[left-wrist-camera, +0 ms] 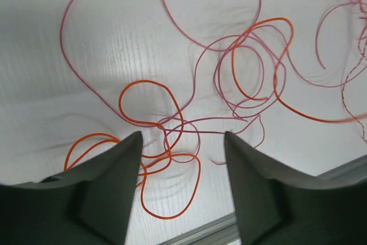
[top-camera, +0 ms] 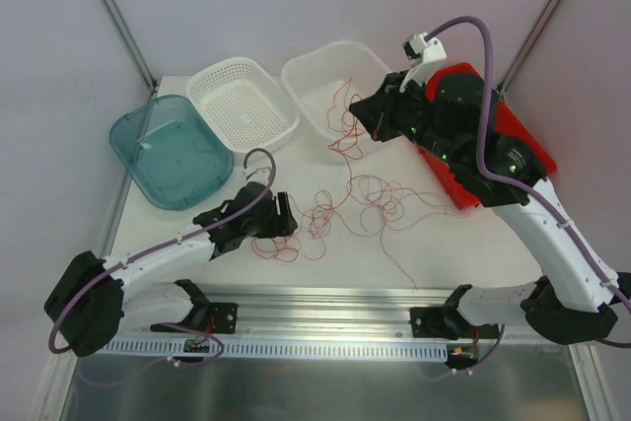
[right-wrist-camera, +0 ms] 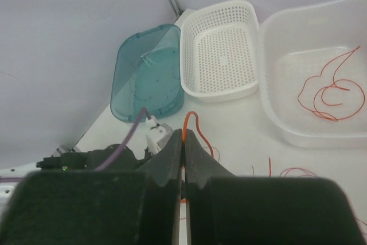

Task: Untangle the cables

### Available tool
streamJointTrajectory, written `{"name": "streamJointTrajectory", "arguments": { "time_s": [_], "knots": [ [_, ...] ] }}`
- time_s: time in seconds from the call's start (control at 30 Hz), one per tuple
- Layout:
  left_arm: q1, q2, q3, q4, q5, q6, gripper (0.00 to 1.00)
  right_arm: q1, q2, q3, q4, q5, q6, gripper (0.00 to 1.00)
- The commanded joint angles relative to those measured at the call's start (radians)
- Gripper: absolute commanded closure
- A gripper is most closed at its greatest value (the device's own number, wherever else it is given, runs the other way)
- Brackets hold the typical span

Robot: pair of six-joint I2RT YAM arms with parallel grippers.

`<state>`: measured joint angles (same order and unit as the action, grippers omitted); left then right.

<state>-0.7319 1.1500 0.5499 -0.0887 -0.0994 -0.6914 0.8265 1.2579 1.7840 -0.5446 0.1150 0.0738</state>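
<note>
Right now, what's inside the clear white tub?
A loose coil of red-orange cable lies on the clear tub's floor. From above, the right arm covers the tub's right corner.

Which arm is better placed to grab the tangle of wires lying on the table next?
Probably left. The left gripper hangs open directly over the tangle, with crossing wires between its fingers. The right gripper is raised and shut on one strand.

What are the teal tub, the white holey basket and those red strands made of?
The teal tub looks like glossy translucent plastic: light shows through its walls. The white basket seems opaque moulded plastic, given its even hole grid. The cables look like thin flexible wire with smooth red-orange coating; core unseen.
</note>
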Motion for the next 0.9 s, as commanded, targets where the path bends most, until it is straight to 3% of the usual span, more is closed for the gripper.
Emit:
{"name": "streamJointTrajectory", "arguments": {
  "time_s": [0.0, 0.07, 0.13, 0.3, 0.57, 0.73, 0.87],
  "knots": [
    [0.003, -0.120, -0.007, 0.024, -0.043, 0.065, 0.35, -0.001, 0.001, 0.008, 0.003, -0.037, 0.012, 0.99],
    [0.002, -0.169, -0.010, 0.067, -0.034, 0.137, 0.19, -0.001, 0.008, 0.005, -0.005, -0.049, 0.018, 0.99],
    [0.000, -0.236, -0.015, 0.116, 0.002, 0.188, 0.11, -0.003, 0.005, -0.001, 0.003, -0.058, 0.027, 0.99],
    [-0.034, -0.282, -0.044, 0.308, 0.121, 0.311, 0.01, -0.001, -0.005, -0.009, 0.008, -0.067, 0.038, 0.99],
    [-0.164, -0.112, 0.005, 0.610, 0.175, 0.507, 0.01, -0.001, -0.021, -0.021, 0.009, -0.098, 0.052, 0.99],
    [-0.192, 0.046, 0.084, 0.650, 0.139, 0.561, 0.01, -0.001, -0.051, -0.055, 0.012, -0.104, 0.069, 0.99],
    [-0.198, 0.132, 0.130, 0.704, 0.130, 0.552, 0.10, -0.003, -0.077, -0.077, 0.011, -0.095, 0.069, 0.99]
  ]
}}
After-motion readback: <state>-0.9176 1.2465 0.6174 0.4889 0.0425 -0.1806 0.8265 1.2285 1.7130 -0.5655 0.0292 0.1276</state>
